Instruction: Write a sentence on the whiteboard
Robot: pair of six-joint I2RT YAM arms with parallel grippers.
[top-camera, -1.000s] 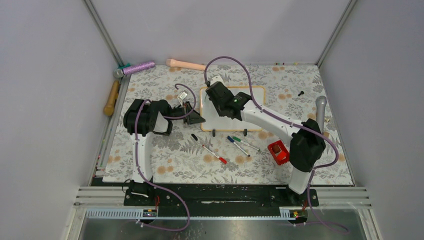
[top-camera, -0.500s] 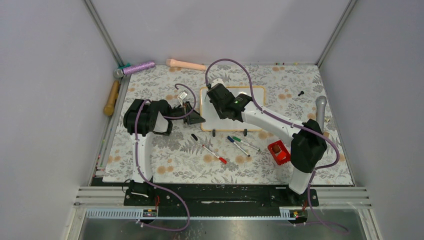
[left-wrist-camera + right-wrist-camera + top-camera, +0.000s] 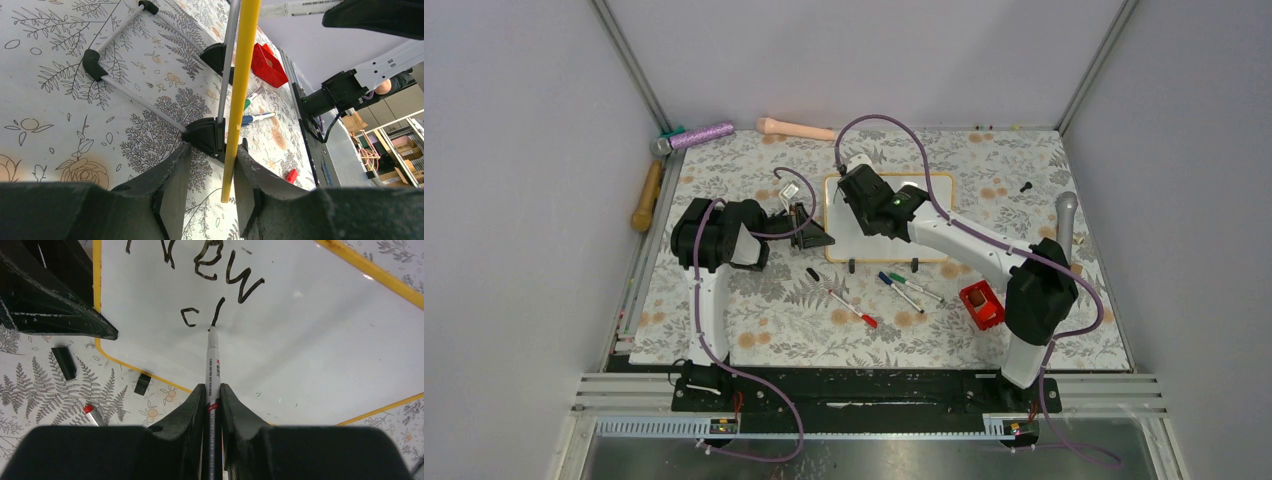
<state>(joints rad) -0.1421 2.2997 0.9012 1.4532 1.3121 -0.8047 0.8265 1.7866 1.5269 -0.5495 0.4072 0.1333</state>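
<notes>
Find first the floral-clothed table (image 3: 724,325), and toward its far middle the whiteboard (image 3: 310,340), yellow-framed. At the board's left edge, note the left gripper (image 3: 214,155), part open around the rim (frame between the fingers). Over the board, see the right gripper (image 3: 212,390), clamped tight on a marker (image 3: 212,357), tip touching the white surface. Near the right arm's base, spot a red box (image 3: 981,305); between it and the board, a few loose markers (image 3: 902,290) on the cloth. Last, read the sentence (image 3: 212,277), only partly there: "New", then below it a "c" and one upright stroke, right at the pen tip.
</notes>
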